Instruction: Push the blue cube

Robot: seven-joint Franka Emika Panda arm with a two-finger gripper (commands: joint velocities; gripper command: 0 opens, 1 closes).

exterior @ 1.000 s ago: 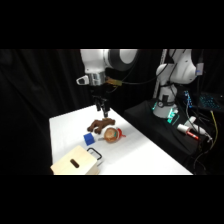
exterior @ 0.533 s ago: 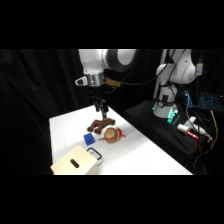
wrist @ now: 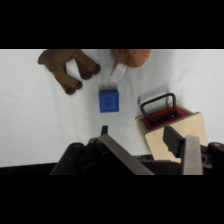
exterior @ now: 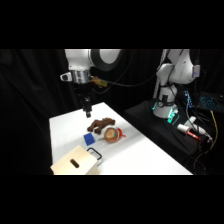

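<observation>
Plainly, the blue cube (wrist: pixel 109 100) sits on the white table (exterior: pixel 145 150), untouched, with the brown plush toy (wrist: pixel 67 67) and a red-and-white round object (exterior: pixel 112 134) just beyond it and the wooden box (wrist: pixel 175 132) close on one side. The approach is under way; next the gripper (exterior: pixel 87 111) likely must descend and sweep into the cube's face. From the wrist, the cube lies ahead of the jaws, roughly centred. They appear spread apart, gripping nothing.
</observation>
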